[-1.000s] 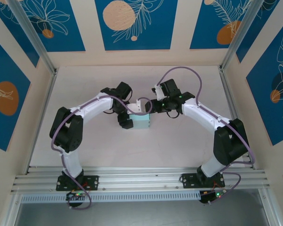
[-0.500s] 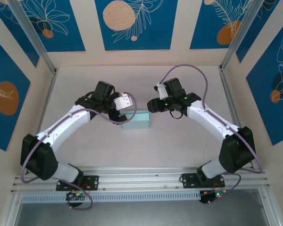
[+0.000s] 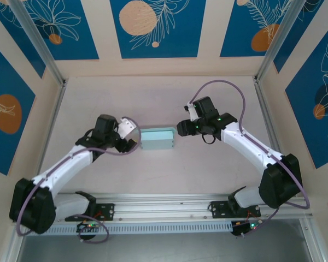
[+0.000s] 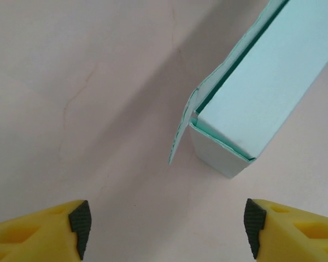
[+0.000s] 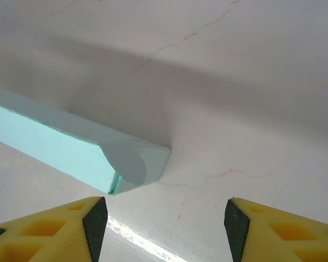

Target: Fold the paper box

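The paper box (image 3: 157,138) is a pale light-blue, not fully closed rectangular box lying flat on the table mid-way between the arms. My left gripper (image 3: 131,137) sits just off its left end, open, with nothing between the pads. In the left wrist view the box (image 4: 262,82) is at the upper right, ahead of the gripper (image 4: 167,229), and a thin side flap (image 4: 180,136) stands slightly away from its corner. My right gripper (image 3: 182,128) is just off the right end, open and empty. In the right wrist view the box (image 5: 71,147) shows a rounded end flap folded in, left of the gripper (image 5: 165,224).
The pale tabletop (image 3: 164,174) is bounded by aluminium frame rails at the left (image 3: 46,136) and right (image 3: 270,125), with a rail across the near edge (image 3: 164,207). Blue patterned panels form the walls behind.
My left gripper has drawn back leftward off the box, which now lies free on the table. The right gripper has backed off slightly to the right.
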